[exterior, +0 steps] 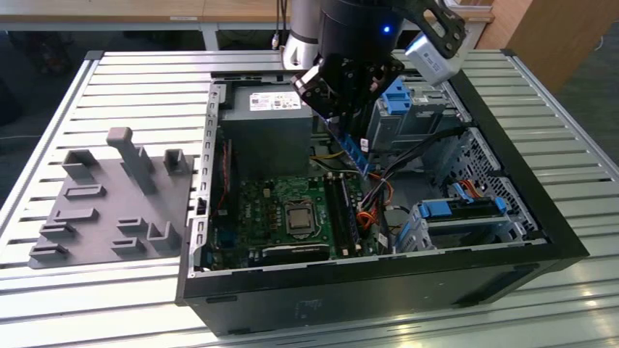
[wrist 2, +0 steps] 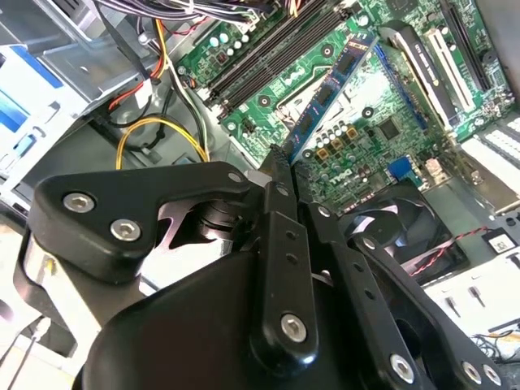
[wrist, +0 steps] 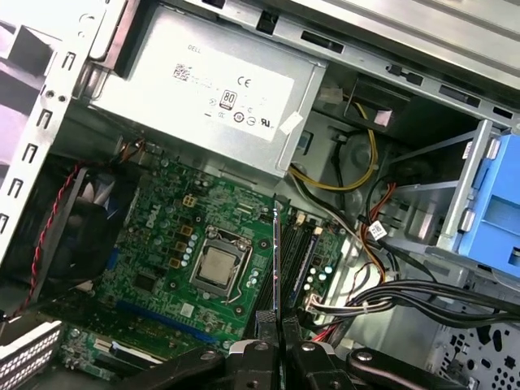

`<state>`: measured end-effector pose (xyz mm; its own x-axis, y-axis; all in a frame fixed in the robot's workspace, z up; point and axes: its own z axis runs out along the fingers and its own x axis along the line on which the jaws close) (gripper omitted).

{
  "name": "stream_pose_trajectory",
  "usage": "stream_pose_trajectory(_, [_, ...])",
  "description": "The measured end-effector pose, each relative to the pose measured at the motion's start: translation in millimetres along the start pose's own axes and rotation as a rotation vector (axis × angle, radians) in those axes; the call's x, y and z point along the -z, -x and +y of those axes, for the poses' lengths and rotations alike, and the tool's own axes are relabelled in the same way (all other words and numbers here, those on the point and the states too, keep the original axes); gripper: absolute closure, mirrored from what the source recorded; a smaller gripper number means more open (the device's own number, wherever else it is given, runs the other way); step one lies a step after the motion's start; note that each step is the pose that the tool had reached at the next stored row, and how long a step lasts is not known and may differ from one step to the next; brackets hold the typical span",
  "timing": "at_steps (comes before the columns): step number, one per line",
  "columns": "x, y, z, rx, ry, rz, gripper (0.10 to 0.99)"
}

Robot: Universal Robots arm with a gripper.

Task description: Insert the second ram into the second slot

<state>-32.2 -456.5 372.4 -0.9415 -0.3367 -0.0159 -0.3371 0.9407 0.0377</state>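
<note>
My gripper (exterior: 344, 114) hangs over the open computer case (exterior: 387, 290) and is shut on the second ram (exterior: 356, 151), a thin blue-green strip that slants down toward the motherboard. In the second wrist view the ram (wrist 2: 331, 88) sticks out from the fingertips (wrist 2: 280, 166) above the green board. It is seen edge-on in the first wrist view (wrist: 276, 252), just above the gripper (wrist: 276, 345). The dark ram slots (exterior: 344, 214) (wrist 2: 272, 53) (wrist: 307, 253) lie beside the processor socket (exterior: 298, 216). The ram's lower end is above the board, apart from the slots.
A grey power supply (exterior: 266, 119) fills the case's far end. Blue drive-bay clips (exterior: 462, 209) and bundled cables (exterior: 387, 190) crowd the exterior view's right of the slots. A fan (wrist 2: 402, 231) sits at the board's edge. A grey fixture plate (exterior: 106, 206) lies on the slatted table outside the case.
</note>
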Motion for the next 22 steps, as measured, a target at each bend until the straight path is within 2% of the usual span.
stream_pose_trajectory(22, [-0.8, 0.0, -0.1, -0.075, -0.001, -0.003, 0.949])
